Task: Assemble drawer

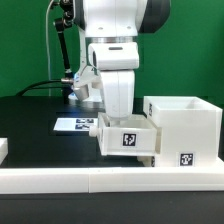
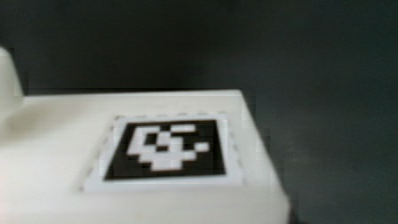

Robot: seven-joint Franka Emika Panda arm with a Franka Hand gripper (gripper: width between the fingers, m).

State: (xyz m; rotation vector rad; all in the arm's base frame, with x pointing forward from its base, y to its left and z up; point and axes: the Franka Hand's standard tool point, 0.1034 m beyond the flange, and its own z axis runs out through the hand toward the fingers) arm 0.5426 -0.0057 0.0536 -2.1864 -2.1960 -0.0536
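Observation:
A small white open-topped drawer box with a black-and-white tag stands just left of the large white casing in the exterior view, touching or nearly touching it. My gripper reaches straight down into the box's open top, and the box wall hides its fingers. The wrist view is blurred and shows the box's tagged face very close, over the dark table, with no fingers in sight. A second small box does not show for certain.
The marker board lies on the black table behind the box. A low white rail edges the table's front. A white object shows at the exterior view's left edge. A black stand and cables stand at the back.

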